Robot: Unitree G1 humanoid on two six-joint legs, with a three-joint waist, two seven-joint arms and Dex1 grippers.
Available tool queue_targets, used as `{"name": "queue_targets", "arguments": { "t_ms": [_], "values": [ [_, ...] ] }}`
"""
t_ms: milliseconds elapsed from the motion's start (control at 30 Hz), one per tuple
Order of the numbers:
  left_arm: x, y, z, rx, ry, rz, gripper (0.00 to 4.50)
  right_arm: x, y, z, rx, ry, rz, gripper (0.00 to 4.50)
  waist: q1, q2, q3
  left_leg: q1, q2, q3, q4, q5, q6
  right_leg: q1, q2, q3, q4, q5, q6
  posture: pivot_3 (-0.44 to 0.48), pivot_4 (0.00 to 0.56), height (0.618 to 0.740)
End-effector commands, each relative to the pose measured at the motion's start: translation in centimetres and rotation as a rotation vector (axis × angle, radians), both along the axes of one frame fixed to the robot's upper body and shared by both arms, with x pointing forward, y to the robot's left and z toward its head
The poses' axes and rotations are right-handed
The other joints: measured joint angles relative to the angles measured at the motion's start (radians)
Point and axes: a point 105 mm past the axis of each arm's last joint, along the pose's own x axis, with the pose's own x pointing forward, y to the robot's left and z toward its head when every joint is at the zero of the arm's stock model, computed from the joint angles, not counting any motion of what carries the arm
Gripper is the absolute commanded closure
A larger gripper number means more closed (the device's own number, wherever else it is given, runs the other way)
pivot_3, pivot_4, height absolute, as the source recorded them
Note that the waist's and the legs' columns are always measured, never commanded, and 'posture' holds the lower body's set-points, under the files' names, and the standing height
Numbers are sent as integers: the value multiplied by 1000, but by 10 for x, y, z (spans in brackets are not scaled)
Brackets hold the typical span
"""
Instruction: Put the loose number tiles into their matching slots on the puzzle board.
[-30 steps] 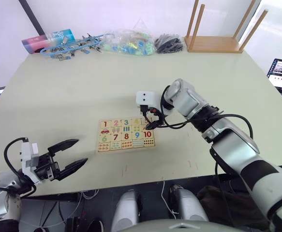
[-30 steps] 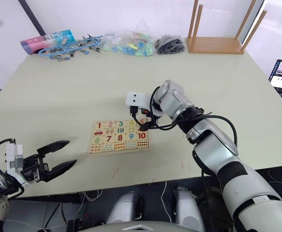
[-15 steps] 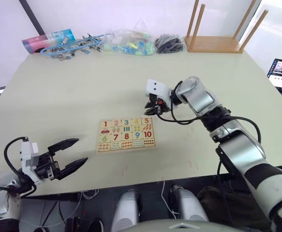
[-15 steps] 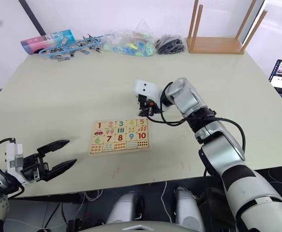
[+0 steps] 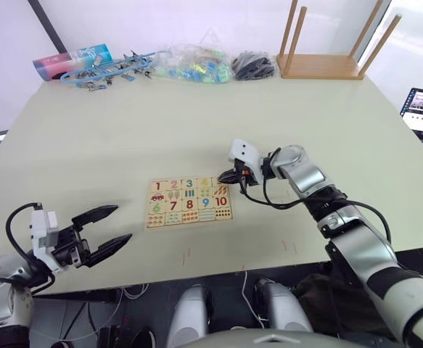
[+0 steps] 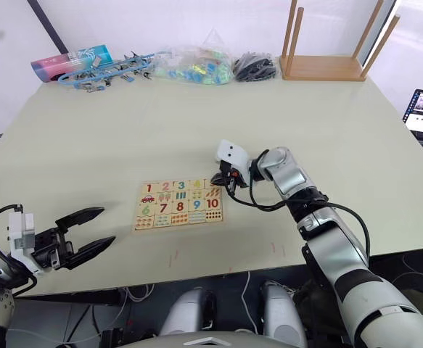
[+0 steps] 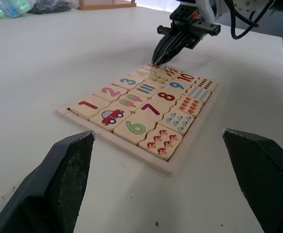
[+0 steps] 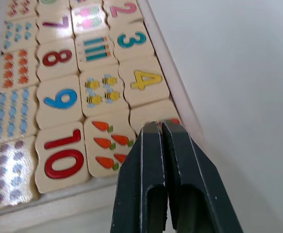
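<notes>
1. Right gripper [image 8: 160, 127]: arm extended forward, fingers pressed together, tips at the puzzle board's [image 5: 189, 200] far right corner.
2. Left gripper [image 5: 109, 228]: spread wide, hovering low, well apart from the board.
3. Board lies flat mid-tabletop [image 5: 124, 138].

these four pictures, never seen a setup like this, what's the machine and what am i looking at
A two-armed humanoid robot works at a pale table. Two pictures come from cameras on its head, two from its wrists. A flat pale wooden puzzle board lies in front, its square number tiles seated in rows. The right gripper, fingers shut and holding nothing, touches the board's corner at the orange 5 tile. The left gripper hovers open near the table's edge. At the far edge lie plastic clutter and an upturned wooden stool.
</notes>
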Motion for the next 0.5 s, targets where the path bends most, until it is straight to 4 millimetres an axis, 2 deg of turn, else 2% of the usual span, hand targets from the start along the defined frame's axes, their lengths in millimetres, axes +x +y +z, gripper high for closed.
{"name": "queue_targets", "arguments": {
  "t_ms": [33,300,433,500],
  "values": [
    [0,5,9,22,-28,5,0,2,-7,-8,-21,-7,-28,4395,0,0,0,0,0,0,0,0,0,0,0,0,0,0,0,0,150,737],
    [0,8,9,-1,-14,52,0,-5,-10,27,180,-48,-44,4395,3,0,0,0,0,0,1,0,0,1,0,0,0,0,0,0,150,737],
    [3,16,9,-22,-10,150,0,-15,-36,48,327,-114,-120,4395,5,0,0,-1,0,-3,0,0,0,1,2,5,0,0,1,0,150,737],
    [3,20,10,-38,-5,191,0,-20,-50,52,361,-133,-167,4395,7,0,0,-1,0,-4,0,0,0,1,4,12,-1,0,1,0,150,737]
  ]
}}
